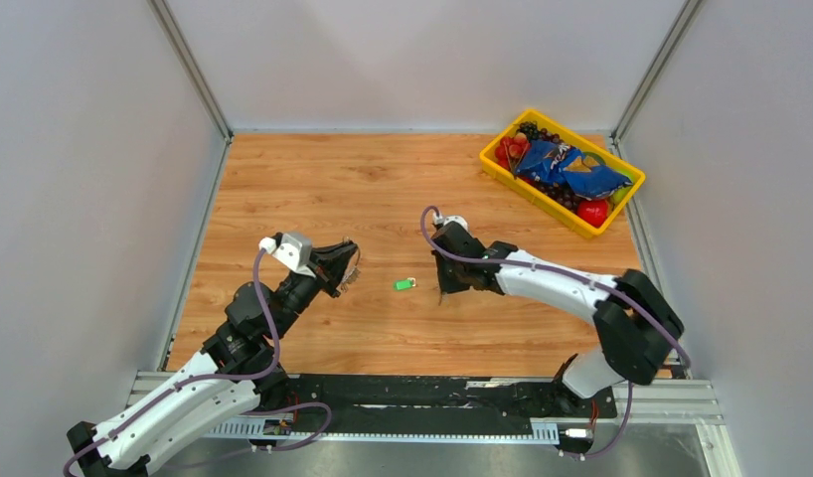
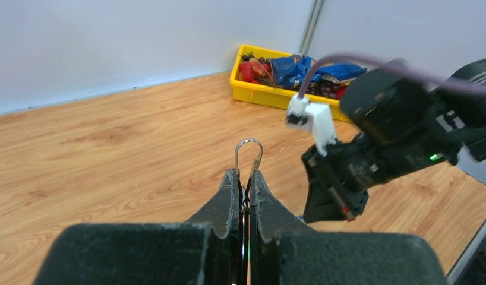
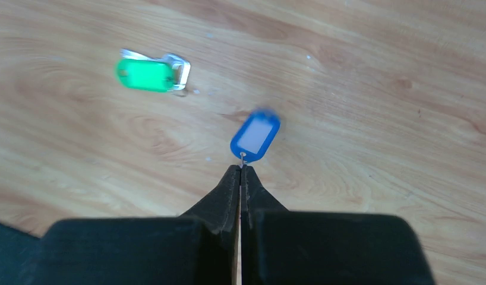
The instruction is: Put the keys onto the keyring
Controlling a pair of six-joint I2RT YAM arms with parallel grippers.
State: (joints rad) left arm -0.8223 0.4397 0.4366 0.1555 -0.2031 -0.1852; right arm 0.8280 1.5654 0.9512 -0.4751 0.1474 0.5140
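My left gripper point(image 2: 247, 176) is shut on a thin metal keyring point(image 2: 249, 152), whose loop sticks out past the fingertips; it is held above the table at the left point(image 1: 349, 260). My right gripper point(image 3: 241, 170) is shut on the key with the blue tag point(image 3: 255, 136), which hangs from the fingertips just above the wood. In the top view the right gripper point(image 1: 447, 288) points down near the table's middle. The key with the green tag point(image 1: 405, 284) lies on the table between the grippers; it also shows in the right wrist view point(image 3: 148, 73). The plain dark key is not visible.
A yellow bin point(image 1: 543, 196) with fruit and a blue snack bag point(image 1: 571, 171) stands at the back right; it also shows in the left wrist view point(image 2: 252, 95). Grey walls enclose the wooden table point(image 1: 363, 189) on three sides.
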